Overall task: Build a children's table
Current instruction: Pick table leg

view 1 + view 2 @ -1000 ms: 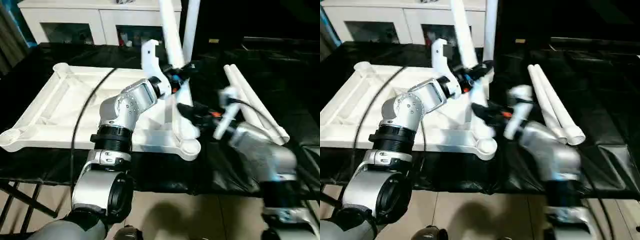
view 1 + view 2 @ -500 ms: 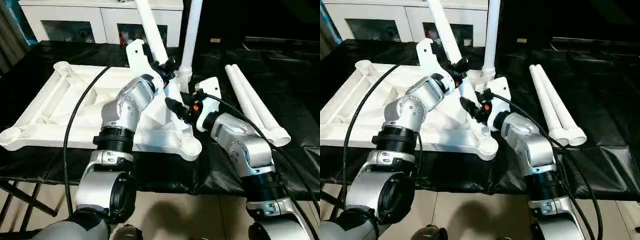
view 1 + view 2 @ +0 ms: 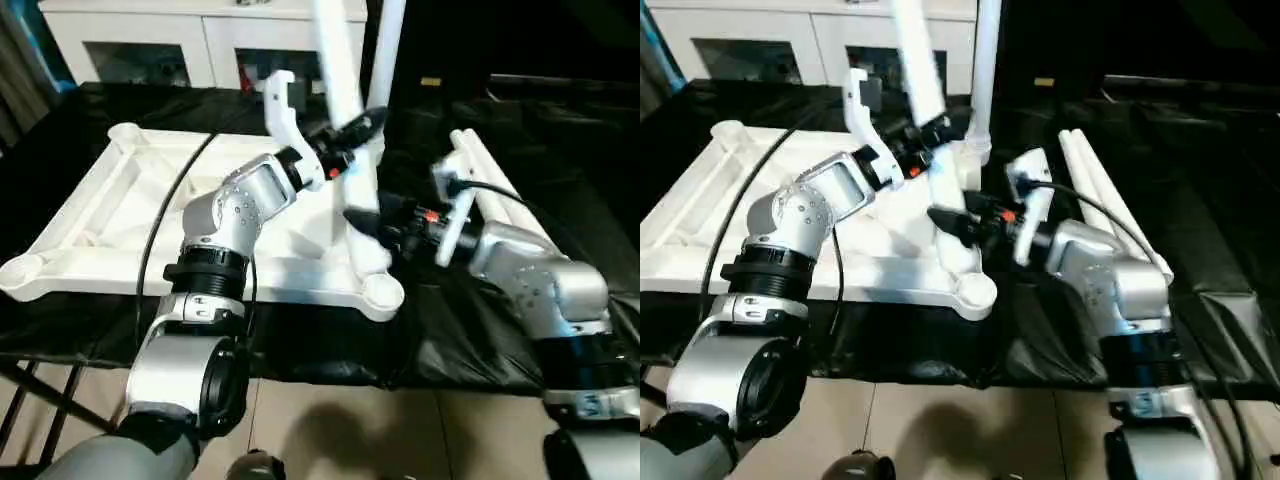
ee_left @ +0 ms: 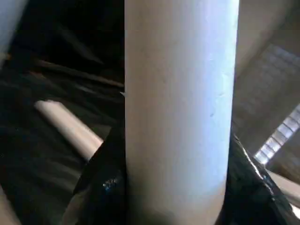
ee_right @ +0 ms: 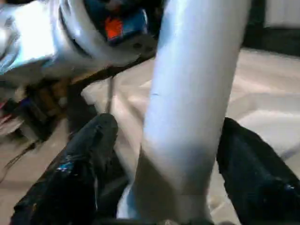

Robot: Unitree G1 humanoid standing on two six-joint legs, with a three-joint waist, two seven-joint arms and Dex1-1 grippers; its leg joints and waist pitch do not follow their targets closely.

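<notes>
The white table top [image 3: 120,210] lies upside down on the black-covered bench [image 3: 560,130]. The left gripper [image 3: 350,135] has its jaws clamped on a white leg [image 3: 340,70] standing tilted by the top's near corner socket [image 3: 383,292]. The right gripper [image 3: 375,222] hugs the same leg lower down. Two spare legs [image 3: 510,215] lie beside the top. No writing can be read.

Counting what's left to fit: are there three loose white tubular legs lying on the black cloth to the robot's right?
No, two loose white tubular legs lie side by side on the black cloth.
</notes>
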